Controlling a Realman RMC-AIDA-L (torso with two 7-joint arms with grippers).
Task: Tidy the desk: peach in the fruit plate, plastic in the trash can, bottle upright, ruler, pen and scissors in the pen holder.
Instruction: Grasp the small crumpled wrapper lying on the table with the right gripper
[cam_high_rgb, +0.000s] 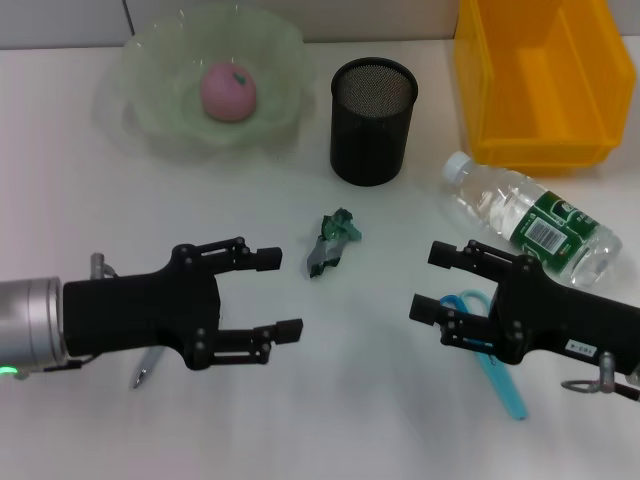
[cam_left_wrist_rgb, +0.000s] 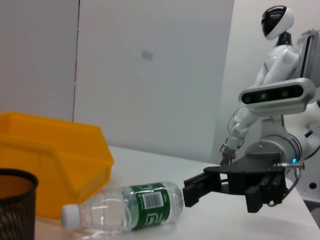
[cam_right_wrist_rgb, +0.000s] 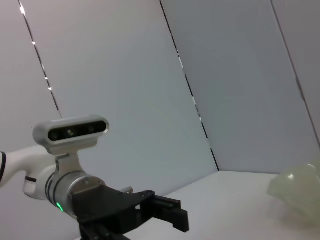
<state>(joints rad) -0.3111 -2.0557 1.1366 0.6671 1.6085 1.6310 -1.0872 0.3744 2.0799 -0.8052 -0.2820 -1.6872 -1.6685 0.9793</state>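
Both spread: left gripper (cam_high_rgb: 290, 293) left of plastic (cam_high_rgb: 331, 243), right gripper (cam_high_rgb: 432, 282) right; peach (cam_high_rgb: 229, 91) beyond.

White tabletop (cam_high_rgb: 300, 420) is seen throughout. Grey partition panels (cam_left_wrist_rgb: 150, 75) are set behind its far edge. A white humanoid robot (cam_left_wrist_rgb: 272, 60) is seen beyond the table, right side.

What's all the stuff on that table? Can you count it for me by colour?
Pink: 1, peach
Green: 2, fruit plate, crumpled plastic
Black: 1, mesh pen holder
Yellow: 1, bin
Clear: 1, lying bottle
Blue: 1, scissors
Silver: 1, pen
Total: 8
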